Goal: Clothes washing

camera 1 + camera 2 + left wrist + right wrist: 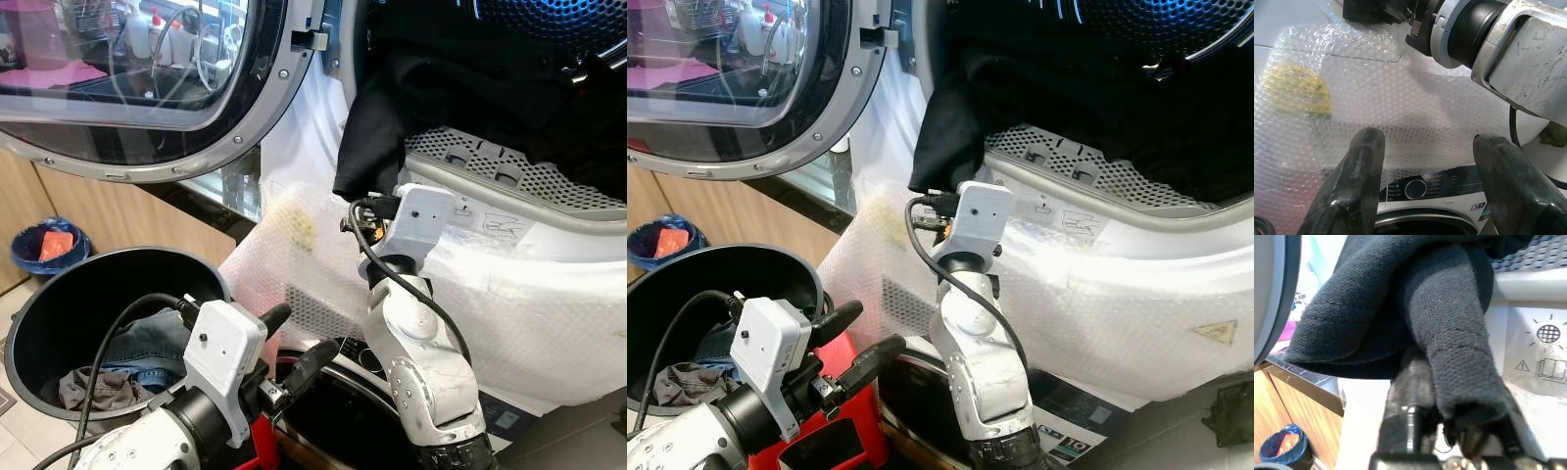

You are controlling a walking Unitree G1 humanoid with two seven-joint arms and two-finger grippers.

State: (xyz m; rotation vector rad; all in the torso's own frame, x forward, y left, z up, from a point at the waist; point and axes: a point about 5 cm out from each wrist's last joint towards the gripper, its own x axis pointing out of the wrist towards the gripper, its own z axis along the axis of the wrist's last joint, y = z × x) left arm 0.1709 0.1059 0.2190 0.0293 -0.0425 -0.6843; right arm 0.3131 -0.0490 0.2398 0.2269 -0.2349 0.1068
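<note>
The right hand (1449, 431) is raised to the lower rim of the open machine drum, its fingers closed on a fold of the black garment (411, 108). The garment hangs from the drum opening over the grey perforated filter panel (509, 171). The left hand (294, 343) is held low, fingers spread and empty, before the bubble wrap (1400, 112) covering the machine front. A black basket (59, 304) at lower left holds jeans (147, 348) and other clothes.

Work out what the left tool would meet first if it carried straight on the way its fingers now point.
Probably the bubble wrap over the machine front: the open left tool faces it directly, though depth is unclear.
</note>
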